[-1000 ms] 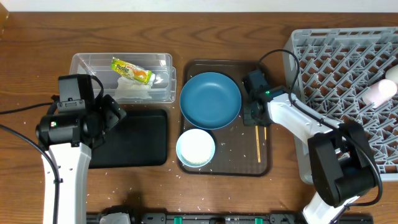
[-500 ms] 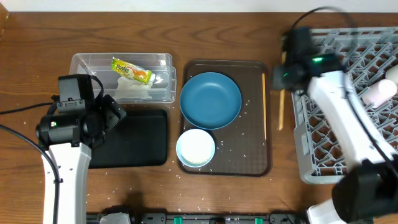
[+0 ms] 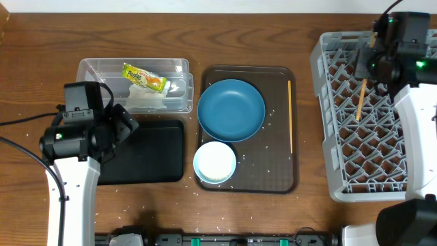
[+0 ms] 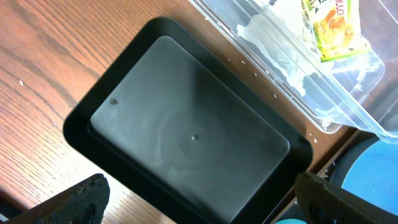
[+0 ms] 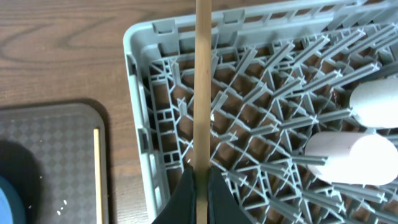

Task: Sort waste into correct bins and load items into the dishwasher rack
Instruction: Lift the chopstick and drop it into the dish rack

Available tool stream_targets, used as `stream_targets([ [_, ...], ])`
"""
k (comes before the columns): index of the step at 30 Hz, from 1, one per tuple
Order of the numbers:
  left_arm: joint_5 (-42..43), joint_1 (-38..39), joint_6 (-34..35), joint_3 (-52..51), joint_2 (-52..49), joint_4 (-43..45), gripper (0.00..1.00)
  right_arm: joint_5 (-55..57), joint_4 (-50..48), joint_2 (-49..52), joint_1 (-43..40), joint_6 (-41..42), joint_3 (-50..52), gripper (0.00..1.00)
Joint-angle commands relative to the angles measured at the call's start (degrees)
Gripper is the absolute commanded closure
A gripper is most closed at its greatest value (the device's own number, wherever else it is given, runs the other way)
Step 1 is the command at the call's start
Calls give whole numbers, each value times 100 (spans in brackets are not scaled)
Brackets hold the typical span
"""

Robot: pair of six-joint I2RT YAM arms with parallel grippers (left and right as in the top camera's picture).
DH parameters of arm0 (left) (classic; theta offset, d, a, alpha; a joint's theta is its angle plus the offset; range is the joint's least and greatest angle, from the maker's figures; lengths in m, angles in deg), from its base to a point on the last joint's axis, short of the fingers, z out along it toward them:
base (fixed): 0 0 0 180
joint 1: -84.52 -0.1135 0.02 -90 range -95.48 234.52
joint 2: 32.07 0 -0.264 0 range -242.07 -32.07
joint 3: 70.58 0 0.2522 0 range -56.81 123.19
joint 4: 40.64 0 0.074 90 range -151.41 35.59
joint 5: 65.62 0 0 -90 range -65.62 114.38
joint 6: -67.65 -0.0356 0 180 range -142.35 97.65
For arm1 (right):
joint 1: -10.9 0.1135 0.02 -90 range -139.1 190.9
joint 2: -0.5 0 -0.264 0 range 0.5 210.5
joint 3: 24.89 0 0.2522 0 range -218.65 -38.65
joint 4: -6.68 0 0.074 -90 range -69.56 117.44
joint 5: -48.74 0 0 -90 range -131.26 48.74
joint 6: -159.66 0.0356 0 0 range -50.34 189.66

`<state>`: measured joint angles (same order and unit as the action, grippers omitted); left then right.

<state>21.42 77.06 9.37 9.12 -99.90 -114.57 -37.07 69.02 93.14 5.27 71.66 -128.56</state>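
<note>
Well, the sorting looks partly done. The crumpled white tissue [image 3: 145, 101] and the yellow-green-orange snack wrapper [image 3: 145, 77] both lie in the clear plastic rectangular tub [image 3: 179, 66] at the far left. The shallow black rectangular tub [image 3: 153, 154] just nearer holds nothing I can see. The left gripper [image 3: 121, 123] hangs spread wide and empty above that black tub.

Over the large grey lattice dishwasher rack [image 3: 324, 137] on the right, the right gripper [image 5: 199, 186] is pinching one thin wooden chopstick [image 5: 203, 74]. Two white rounded pieces [image 5: 364, 102] already lie in the rack.

Left to do, I'd judge: the second chopstick [image 3: 290, 116], the round blue plate [image 3: 231, 109], the white bowl [image 3: 215, 162] and the scattered rice grains [image 3: 258, 164], all on the flat brown tray [image 3: 276, 89]. The wrapper's lettering is too small to read.
</note>
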Motion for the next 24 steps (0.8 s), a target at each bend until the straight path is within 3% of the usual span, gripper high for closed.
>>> stream_targets([
  [1, -9, -28, 9, 72, -26, -20, 2, -468, -118, 42, -85, -354, 37, 99],
  [19, -9, -28, 9, 72, -26, -20, 2, -1045, -332, 981, -68, -424, 122, 99],
  [24, -9, -28, 9, 72, -26, -20, 2, -1045, -358, 1036, -68, -426, 122, 93],
])
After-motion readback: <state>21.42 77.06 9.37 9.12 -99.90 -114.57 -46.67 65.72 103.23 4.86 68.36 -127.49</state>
